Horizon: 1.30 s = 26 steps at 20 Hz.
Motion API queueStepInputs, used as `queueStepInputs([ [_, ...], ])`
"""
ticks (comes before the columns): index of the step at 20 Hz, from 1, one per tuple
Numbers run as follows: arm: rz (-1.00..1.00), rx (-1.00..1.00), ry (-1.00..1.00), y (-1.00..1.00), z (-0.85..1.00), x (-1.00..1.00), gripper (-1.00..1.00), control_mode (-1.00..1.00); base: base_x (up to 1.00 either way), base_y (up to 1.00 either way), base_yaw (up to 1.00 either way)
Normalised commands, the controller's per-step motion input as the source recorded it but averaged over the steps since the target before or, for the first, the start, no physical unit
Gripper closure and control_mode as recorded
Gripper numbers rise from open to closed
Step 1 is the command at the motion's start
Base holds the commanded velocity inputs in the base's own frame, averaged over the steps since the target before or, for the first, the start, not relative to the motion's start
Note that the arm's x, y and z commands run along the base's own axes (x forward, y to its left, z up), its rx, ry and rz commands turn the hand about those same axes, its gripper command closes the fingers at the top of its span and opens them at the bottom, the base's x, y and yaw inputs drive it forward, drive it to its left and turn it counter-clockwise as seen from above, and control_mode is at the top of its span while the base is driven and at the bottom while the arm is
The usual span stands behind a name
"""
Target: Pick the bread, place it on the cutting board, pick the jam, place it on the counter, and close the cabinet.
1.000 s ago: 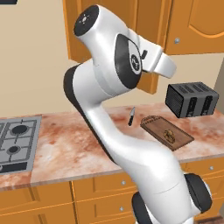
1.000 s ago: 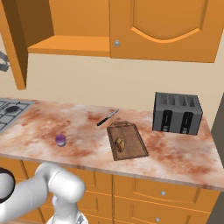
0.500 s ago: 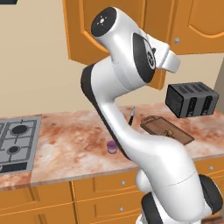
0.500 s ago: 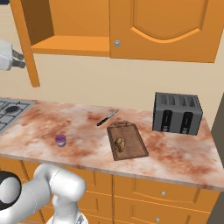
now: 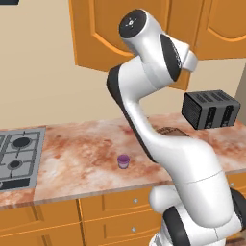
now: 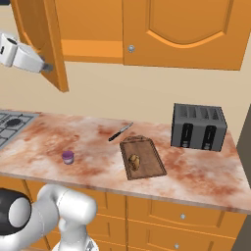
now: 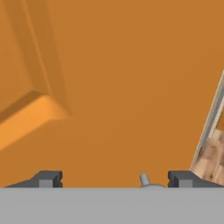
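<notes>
The counter (image 6: 98,142) runs long and marbled in red-brown and cream beneath me, with orange drawers (image 6: 181,215) under it and a plain beige wall behind. The grey gas hob (image 5: 17,153) lies at its left end and the black toaster (image 6: 198,126) stands at the right. The jam (image 6: 67,157) sits alone on the stone near the front edge, well apart from the cutting board (image 6: 144,159), where the bread (image 6: 134,161) rests. A knife (image 6: 120,132) lies just beyond the board's handle end. High at the left, my gripper (image 7: 114,178) is up against the cabinet (image 6: 186,29), at its open door (image 6: 46,44); the orange panel fills my close view, my fingertips (image 7: 47,178) stand spread apart with nothing between them, and a small silver knob (image 7: 144,179) shows just at them. Since half a second ago, the door has swung further toward shut, and my hand has travelled with it.
</notes>
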Motion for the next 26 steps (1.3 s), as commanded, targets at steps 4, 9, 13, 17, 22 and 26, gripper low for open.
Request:
queueStepInputs([
  [4,0.12,0.01,0.0,-0.34,-0.03,0.58,-1.0,-1.0,0.0,0.0,0.0],
  [9,0.12,0.0,0.0,-0.3,-0.04,0.5,-1.0,-1.0,0.0,0.0,0.0],
  [13,0.13,0.0,0.0,-0.33,-0.01,0.54,-1.0,-1.0,0.0,0.0,0.0],
  [17,0.13,0.01,0.0,-0.34,0.0,0.56,-1.0,-1.0,0.0,0.0,0.0],
  [22,0.12,0.0,0.0,-0.23,-0.03,0.54,-1.0,-1.0,0.0,0.0,0.0],
  [26,0.11,0.0,0.0,-0.17,-0.07,0.49,-1.0,-1.0,0.0,0.0,0.0],
])
